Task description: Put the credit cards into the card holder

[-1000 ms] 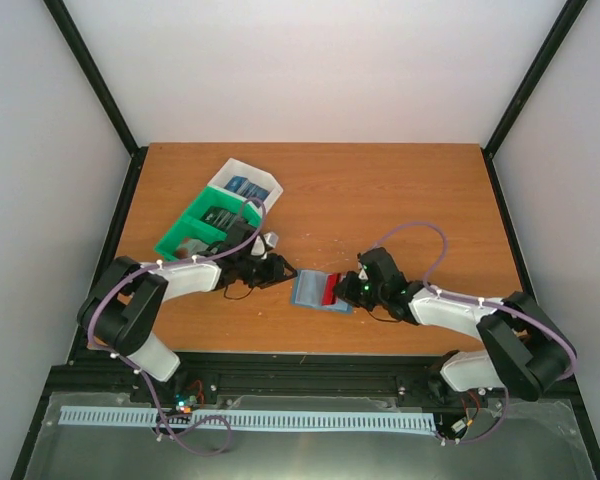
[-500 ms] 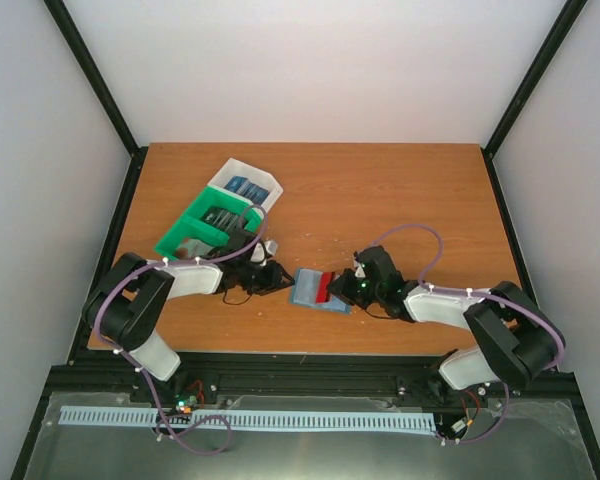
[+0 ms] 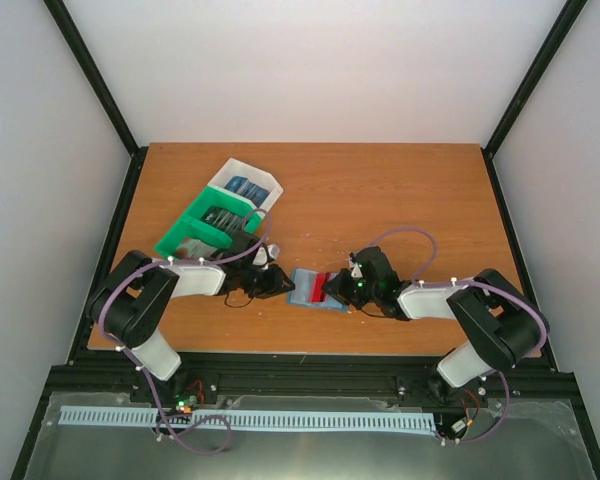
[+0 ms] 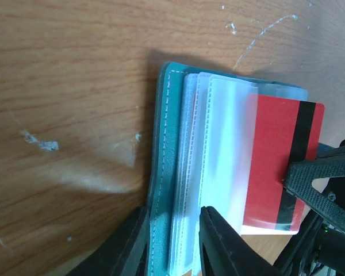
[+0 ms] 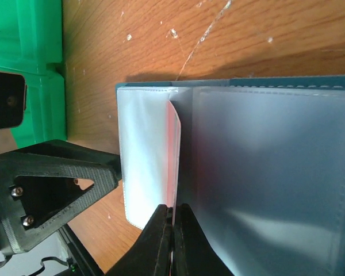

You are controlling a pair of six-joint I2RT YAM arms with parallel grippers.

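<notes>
The teal card holder point(image 3: 305, 290) lies open on the table between both arms. My left gripper point(image 4: 172, 244) has its jaws narrow around the holder's near left edge. One finger point(image 4: 126, 247) is against the teal cover point(image 4: 163, 144), and the other finger point(image 4: 221, 247) is against the clear sleeves point(image 4: 218, 149). My right gripper point(image 5: 173, 221) is shut on the red credit card point(image 5: 173, 149), seen edge-on. The card point(image 4: 273, 161) is red with a black band and sits partly under the top sleeve. In the top view the red card point(image 3: 322, 287) lies across the holder's middle.
A green bin point(image 3: 193, 233) and a white bin point(image 3: 246, 183) holding several more cards stand behind the left arm. The green bin point(image 5: 40, 34) also shows close beyond the holder in the right wrist view. Scratched bare wood point(image 3: 400, 190) spreads to the back and right.
The left jaws have narrowed onto the holder's edge. The right gripper has pushed left with the red card, and the holder has shifted slightly left.
</notes>
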